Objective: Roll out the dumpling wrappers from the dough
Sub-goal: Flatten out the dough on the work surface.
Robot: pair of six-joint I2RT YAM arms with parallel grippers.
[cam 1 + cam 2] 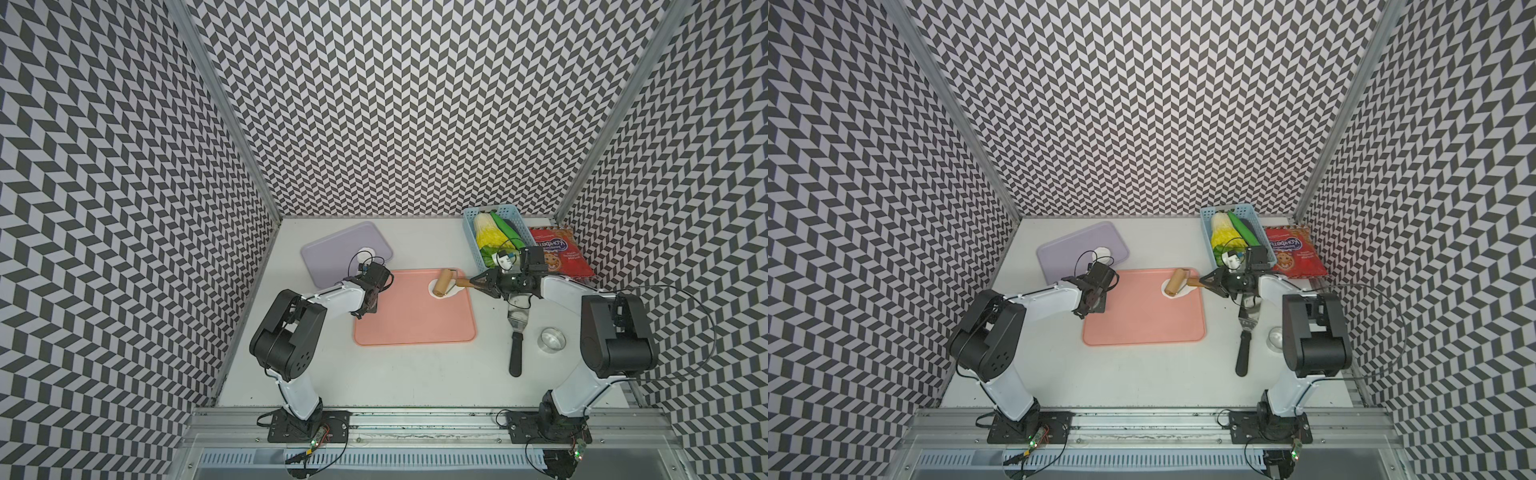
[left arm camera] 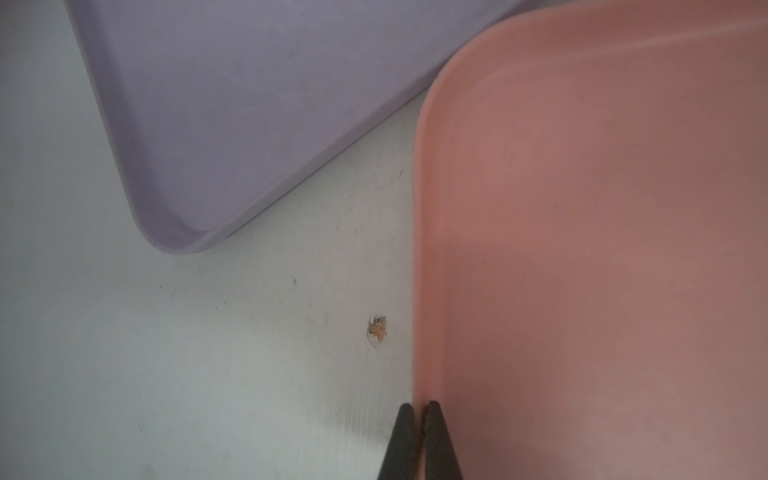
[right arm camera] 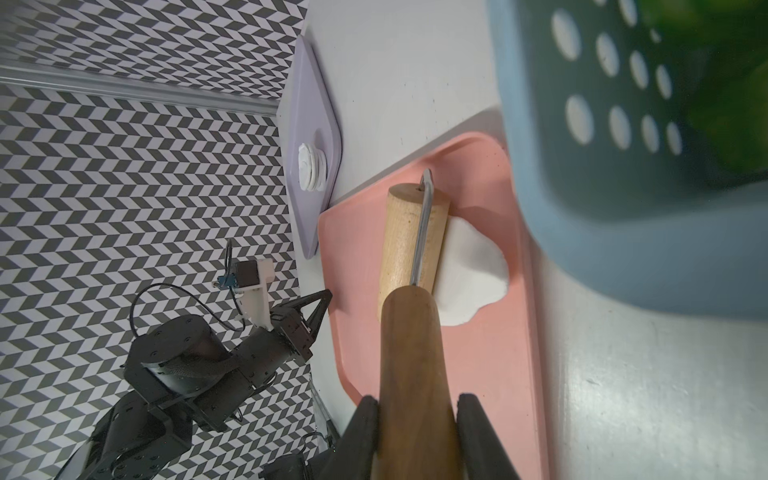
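The right gripper point(image 3: 417, 399) is clamping the handle of the wooden roller point(image 1: 445, 282), flattening the soft white dough point(image 3: 469, 270) at the far right corner of the pink tray point(image 1: 415, 324). The left gripper point(image 2: 419, 409) is pinching that tray's left edge, likely steadying it. The round white dumpling wrappers point(image 3: 311, 166) are lying stacked on the lilac tray point(image 1: 328, 257).

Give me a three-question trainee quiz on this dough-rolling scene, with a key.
1. True or false: the right pincer grips the wooden roller by its handle.
2. Which pincer is shut on the rim of the pink tray?
3. The stacked dumpling wrappers lie: A on the pink tray, B on the lilac tray, C under the wooden roller.
Key: 1 true; 2 the left pincer; 3 B.
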